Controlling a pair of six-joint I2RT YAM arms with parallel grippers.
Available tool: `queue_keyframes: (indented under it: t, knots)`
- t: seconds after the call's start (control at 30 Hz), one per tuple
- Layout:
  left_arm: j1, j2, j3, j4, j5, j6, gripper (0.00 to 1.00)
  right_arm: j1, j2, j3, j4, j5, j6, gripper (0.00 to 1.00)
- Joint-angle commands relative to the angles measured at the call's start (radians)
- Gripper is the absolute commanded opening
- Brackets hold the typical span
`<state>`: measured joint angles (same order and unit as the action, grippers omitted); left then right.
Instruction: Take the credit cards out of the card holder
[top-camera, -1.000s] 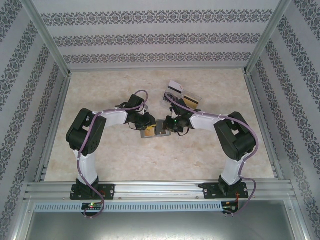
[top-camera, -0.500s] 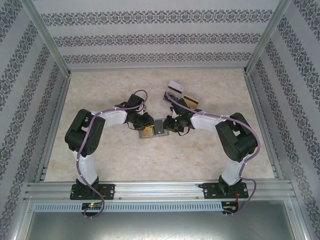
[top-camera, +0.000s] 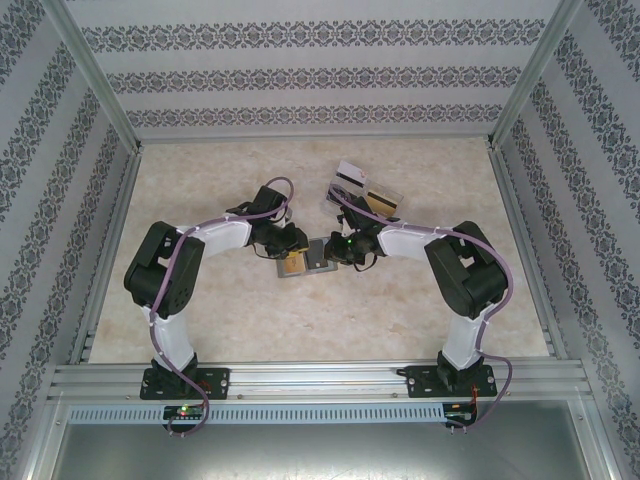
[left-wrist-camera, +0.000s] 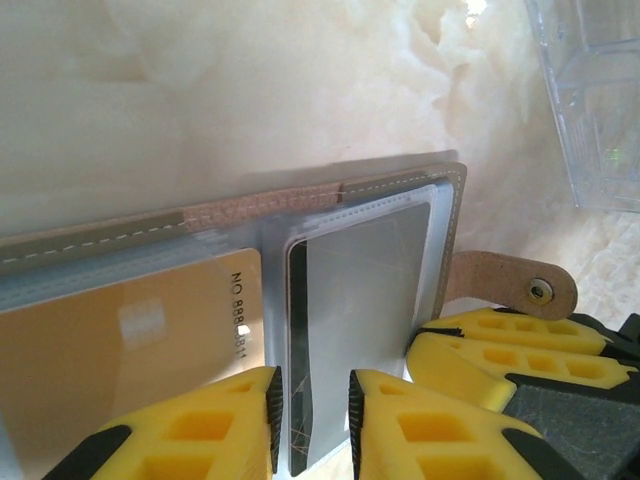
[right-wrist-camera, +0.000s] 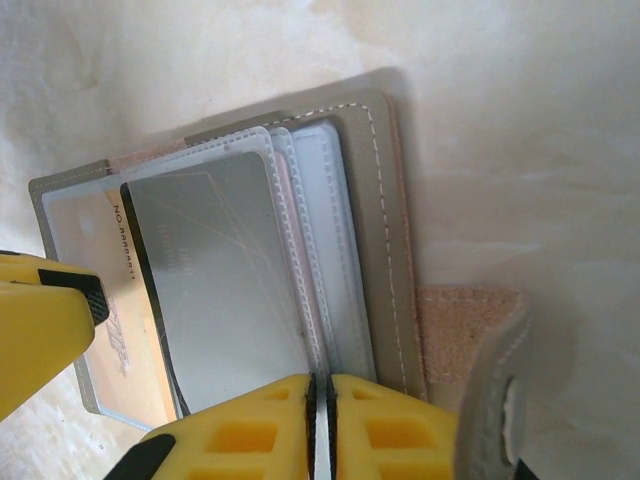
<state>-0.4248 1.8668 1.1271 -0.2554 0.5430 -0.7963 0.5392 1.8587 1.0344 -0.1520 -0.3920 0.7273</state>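
Pale walls (top-camera: 310, 70) papered in bands of dark floral pattern enclose a beige, marble-look surface (top-camera: 230, 330) under soft even light, framed by slanting aluminium posts (top-camera: 95, 75) and a ribbed aluminium rail (top-camera: 320, 378) along its near edge.

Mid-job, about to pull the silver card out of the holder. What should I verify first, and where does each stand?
1. The card holder lies open: ok.
2. The right gripper is shut on its sleeve edge, anchoring it: ok.
3. The left gripper is open, straddling the silver card's near edge: ok.
4. Firm grip on that card: not ok.
5. The gold card clear of the left fingers: cannot tell.
6. The clear tray apart from both grippers: ok.
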Motion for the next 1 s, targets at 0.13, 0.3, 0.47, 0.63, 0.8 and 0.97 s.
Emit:
queue_keyframes:
  t: [0.13, 0.3, 0.47, 0.63, 0.8, 0.97]
  knots:
    - [-0.006, -0.002, -0.04, -0.035, -0.013, 0.017, 0.27, 0.005, 0.025, 0.015, 0.01, -0.032, -0.011, 0.13]
    - [0.001, 0.027, -0.073, 0.063, 0.045, -0.008, 0.25, 0.004, 0.031, 0.011, 0.026, -0.06, -0.006, 0.12]
    - [0.017, 0.038, -0.106, 0.142, 0.106, -0.037, 0.23, 0.004, 0.043, 0.013, 0.039, -0.084, -0.001, 0.11]
    - [0.032, 0.039, -0.118, 0.179, 0.138, -0.04, 0.21, 0.003, 0.05, 0.016, 0.041, -0.089, 0.003, 0.11]
    - [0.042, 0.031, -0.137, 0.248, 0.185, -0.052, 0.15, 0.002, 0.053, 0.016, 0.037, -0.085, 0.006, 0.11]
    - [0.058, 0.001, -0.153, 0.256, 0.201, -0.017, 0.07, 0.001, 0.044, 0.014, 0.007, -0.045, 0.007, 0.11]
